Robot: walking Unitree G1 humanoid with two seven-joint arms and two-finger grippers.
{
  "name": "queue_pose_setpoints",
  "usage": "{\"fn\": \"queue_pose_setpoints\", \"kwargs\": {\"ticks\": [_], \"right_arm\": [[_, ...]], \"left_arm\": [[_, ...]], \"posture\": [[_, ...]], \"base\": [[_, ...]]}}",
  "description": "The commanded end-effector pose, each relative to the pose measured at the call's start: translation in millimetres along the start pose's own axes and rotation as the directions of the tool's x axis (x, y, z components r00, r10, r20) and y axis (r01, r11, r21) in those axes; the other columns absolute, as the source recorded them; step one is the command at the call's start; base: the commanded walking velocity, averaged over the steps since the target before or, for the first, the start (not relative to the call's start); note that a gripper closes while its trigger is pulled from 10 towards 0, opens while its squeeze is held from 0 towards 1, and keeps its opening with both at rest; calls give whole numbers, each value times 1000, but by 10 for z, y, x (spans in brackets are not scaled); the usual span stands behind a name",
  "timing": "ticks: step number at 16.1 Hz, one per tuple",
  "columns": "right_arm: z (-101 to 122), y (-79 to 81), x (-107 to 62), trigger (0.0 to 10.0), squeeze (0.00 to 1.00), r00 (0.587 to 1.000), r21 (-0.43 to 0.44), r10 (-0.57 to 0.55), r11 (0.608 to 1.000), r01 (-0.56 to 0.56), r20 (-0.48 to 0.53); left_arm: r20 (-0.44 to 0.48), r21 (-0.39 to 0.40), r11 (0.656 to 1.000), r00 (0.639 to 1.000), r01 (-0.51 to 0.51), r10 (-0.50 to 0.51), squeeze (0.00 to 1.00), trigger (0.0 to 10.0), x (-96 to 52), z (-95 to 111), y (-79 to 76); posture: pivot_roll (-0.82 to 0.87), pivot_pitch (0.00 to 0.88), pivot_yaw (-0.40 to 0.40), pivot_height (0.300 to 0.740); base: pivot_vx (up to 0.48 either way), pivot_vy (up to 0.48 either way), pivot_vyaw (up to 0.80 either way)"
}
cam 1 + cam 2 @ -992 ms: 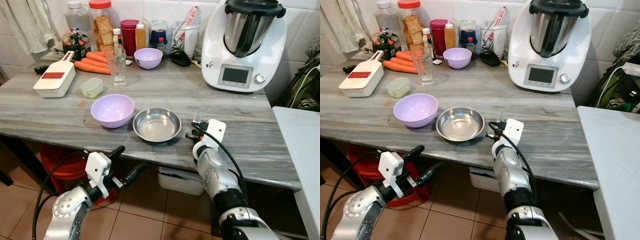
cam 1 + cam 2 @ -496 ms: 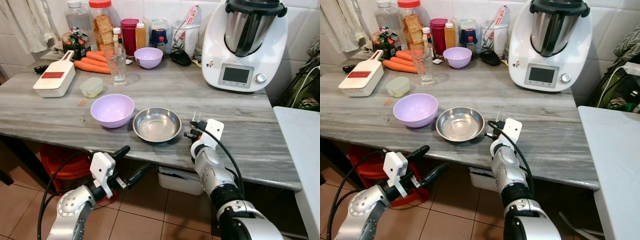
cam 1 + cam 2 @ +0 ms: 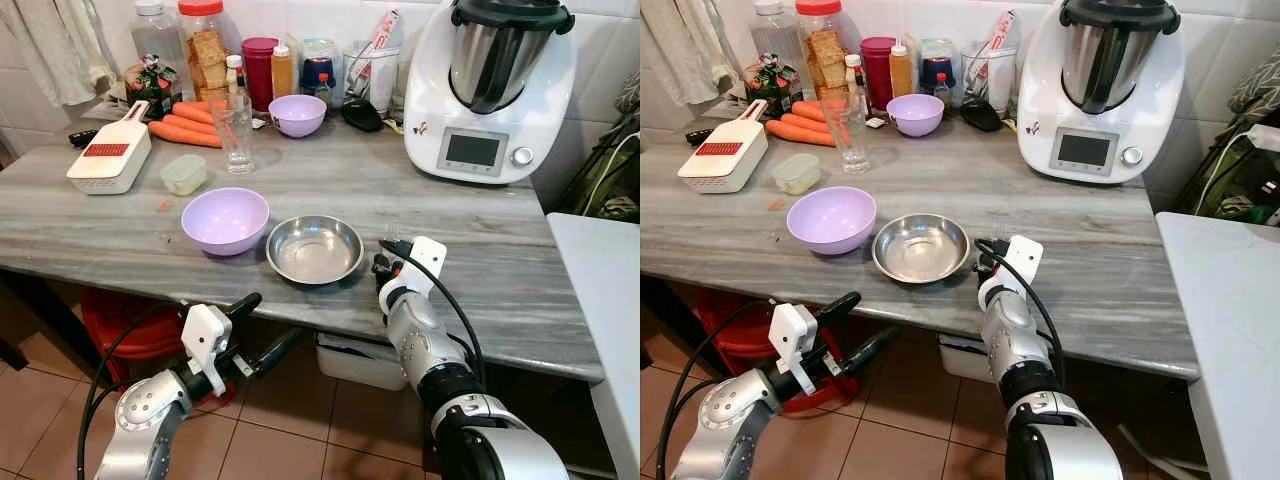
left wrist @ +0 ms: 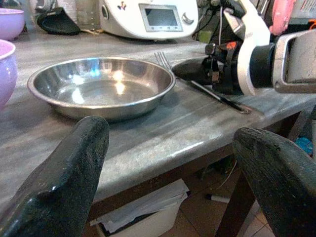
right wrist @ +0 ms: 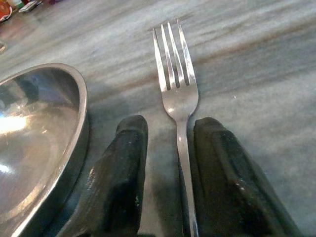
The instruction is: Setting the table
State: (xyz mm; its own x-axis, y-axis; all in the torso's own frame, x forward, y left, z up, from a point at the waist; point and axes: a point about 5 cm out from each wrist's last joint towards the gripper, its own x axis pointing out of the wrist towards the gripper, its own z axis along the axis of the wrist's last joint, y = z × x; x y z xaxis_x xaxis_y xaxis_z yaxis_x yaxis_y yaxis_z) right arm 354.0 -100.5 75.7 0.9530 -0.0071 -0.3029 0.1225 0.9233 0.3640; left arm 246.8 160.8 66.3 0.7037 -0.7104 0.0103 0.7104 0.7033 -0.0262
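While lying flat on the worktop (image 3: 520,270), fork (image 5: 176,94) sits between the fingers (image 5: 121,168) of the right tool (image 5: 165,163), tines pointing away, handle running back between the two pads. Parted by a few times the handle's width, and not visibly pinching it; whether metal is touched on either side cannot be told. Just beside that tool, toward the left arm, steel bowl (image 3: 314,248); past it, lilac bowl (image 3: 225,220). Left tool (image 3: 250,330) spread wide, holding nothing, hanging in front of the worktop edge and facing the steel bowl.

Judged light, stiff, thin and smooth, so likely to slip or swivel in a pinch. Lies flush with stone, leaving little to get under. Best taken across the narrow neck just behind the tines, or mid-handle, squeezing on the flat edges and keeping the pads low. Not fragile; may scrape or clatter against the steel bowl if nudged.
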Motion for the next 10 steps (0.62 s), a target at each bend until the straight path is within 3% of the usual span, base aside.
{"fn": "queue_pose_setpoints", "kwargs": {"ticks": [1, 4, 8, 10], "right_arm": [[105, 41, 19, 10000, 1000, 999, 7, 16, 1000, -17, 36], [261, 52, -18, 10000, 1000, 991, -24, 61, 998, -59, 121], [452, -187, -223, 10000, 1000, 951, -146, 71, 989, -28, 300], [424, -295, -330, 10000, 1000, 942, -195, 74, 981, -9, 328]], "left_arm": [[13, 15, 1000, 1000, 0, 0, 0, 10000, -33, 35, 52], [14, 21, 1000, 1000, -10, 9, 0, 10000, -122, 30, 127], [80, 25, 999, 997, -26, 23, 0, 10000, -68, 132, 88], [118, 26, 999, 992, -44, 41, 0, 10000, -19, 224, 36]], "posture": [[61, 0, -6, 740], [60, 0, -11, 740], [41, 0, -18, 740], [30, 0, -16, 740]], "base": [[0, 0, 0], [0, 0, 0], [0, 0, 0], [0, 0, 0]]}}
